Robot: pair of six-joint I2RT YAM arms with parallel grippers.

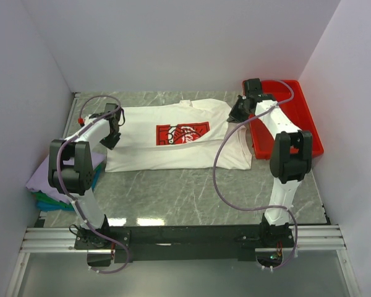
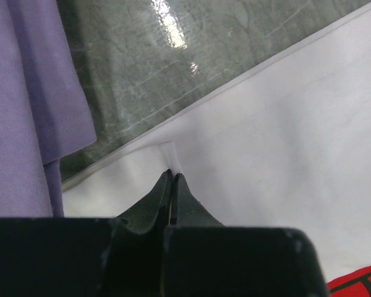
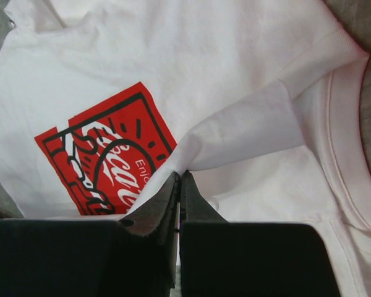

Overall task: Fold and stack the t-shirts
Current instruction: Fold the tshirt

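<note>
A white t-shirt with a red rectangular chest print lies spread flat across the marble table. My left gripper sits at the shirt's left edge, shut on a pinch of white cloth. At the shirt's right end, next to the collar, my right gripper is shut on a lifted fold of the white t-shirt, with the red print just beyond it. Folded t-shirts are stacked at the left wall, a lavender one on top of green and blue layers.
A red plastic tray stands at the back right, close behind the right arm. Side walls close in the table on both sides. The lavender shirt lies close to the left gripper, with a strip of bare marble between them.
</note>
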